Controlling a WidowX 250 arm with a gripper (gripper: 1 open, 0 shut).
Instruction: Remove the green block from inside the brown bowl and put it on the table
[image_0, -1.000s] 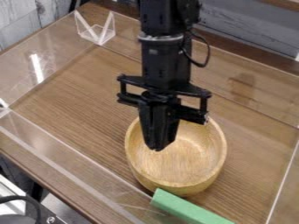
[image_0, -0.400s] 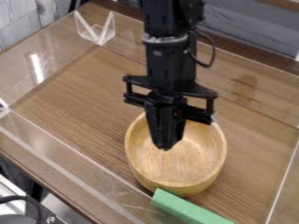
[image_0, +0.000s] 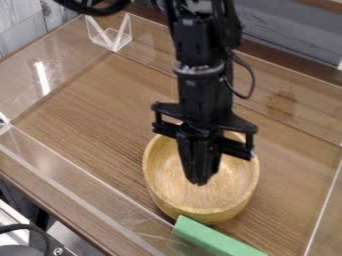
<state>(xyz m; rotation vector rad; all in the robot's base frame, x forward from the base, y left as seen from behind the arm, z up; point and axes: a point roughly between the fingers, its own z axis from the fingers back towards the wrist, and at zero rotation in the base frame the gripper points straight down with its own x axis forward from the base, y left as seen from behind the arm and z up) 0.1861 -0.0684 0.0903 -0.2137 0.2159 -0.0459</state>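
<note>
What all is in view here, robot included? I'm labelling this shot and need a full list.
round tan wooden bowl: one, light tan, on the table below the gripper
flat rectangular green bar: one, bright green, at the bowl's near edge, outside it
wood-grain tabletop: one, brown, under everything
clear angular plastic piece: one, transparent, far left
robot arm with gripper: one, black, over the bowl

Soft light, slightly blurry, low detail.
</note>
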